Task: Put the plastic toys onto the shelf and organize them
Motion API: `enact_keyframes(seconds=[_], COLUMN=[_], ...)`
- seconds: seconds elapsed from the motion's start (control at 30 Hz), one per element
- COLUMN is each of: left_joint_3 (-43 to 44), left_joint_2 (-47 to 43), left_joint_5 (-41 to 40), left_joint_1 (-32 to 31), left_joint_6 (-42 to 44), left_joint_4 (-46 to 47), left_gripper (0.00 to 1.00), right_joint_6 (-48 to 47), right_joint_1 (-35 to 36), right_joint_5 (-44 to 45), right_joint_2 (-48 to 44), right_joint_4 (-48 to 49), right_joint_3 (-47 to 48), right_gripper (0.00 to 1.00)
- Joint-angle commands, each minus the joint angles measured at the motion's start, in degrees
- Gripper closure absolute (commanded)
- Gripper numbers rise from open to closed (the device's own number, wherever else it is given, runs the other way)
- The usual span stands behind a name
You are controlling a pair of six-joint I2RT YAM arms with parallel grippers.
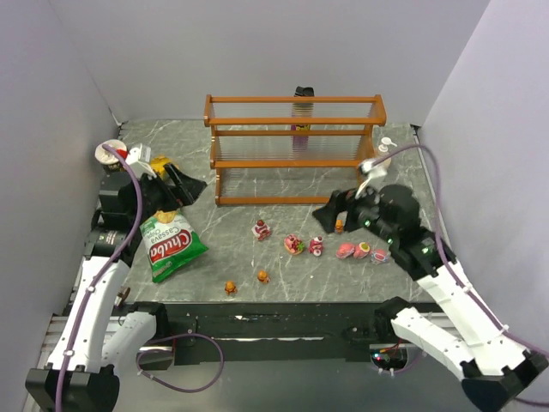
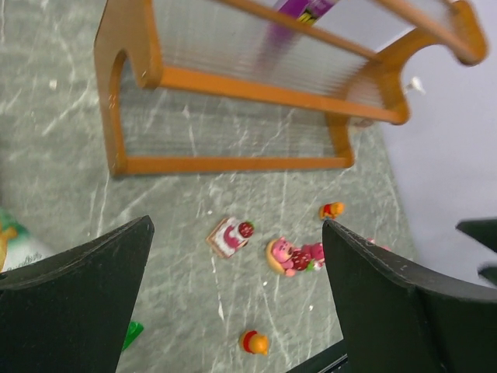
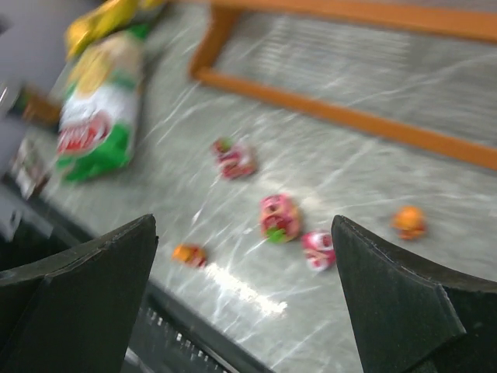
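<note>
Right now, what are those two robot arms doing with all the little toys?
Nothing is being held yet. The small pink and orange plastic toys all lie scattered on the grey marbled table, in front of the orange-brown wooden shelf. No toys show on its tiers. The left gripper and the right gripper are both open, one on each side of the toys.
</note>
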Motion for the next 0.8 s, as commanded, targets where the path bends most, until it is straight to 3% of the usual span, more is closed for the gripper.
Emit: enact_keyframes(seconds=[0.0, 0.17, 0.3, 0.57, 0.77], left_joint_3=[-1.7, -1.8, -0.7, -1.2, -0.9], left_joint_2=[0.6, 2.4, 3.2, 1.5, 1.9], left_joint_5=[-0.8, 3.2, -0.3, -4.4, -5.4], left_joint_1=[0.2, 0.2, -1.0, -3.3, -3.9], left_joint_6=[-1.1, 0.3, 1.4, 2.8, 3.2], left_joint_4=[3.9, 5.1, 3.8, 1.5, 1.2], left_gripper=[0.04, 0.04, 0.04, 0.04, 0.04], right_joint_6=[-1.5, -1.8, -4.9, -7.1, -9.2], right_joint_1=[10.8, 21.6, 28.7, 30.5, 30.4], right_joint_5=[2.3, 5.2, 9.8, 17.0, 19.7], right_joint_2=[-0.2, 6.4, 15.3, 34.0, 40.6], right_joint_4=[10.2, 19.1, 27.6, 35.7, 41.2], right_joint_3=[-5.7, -11.8, -11.6, -7.1, -5.2], right_gripper=[0.0, 0.0, 0.0, 0.0, 0.01])
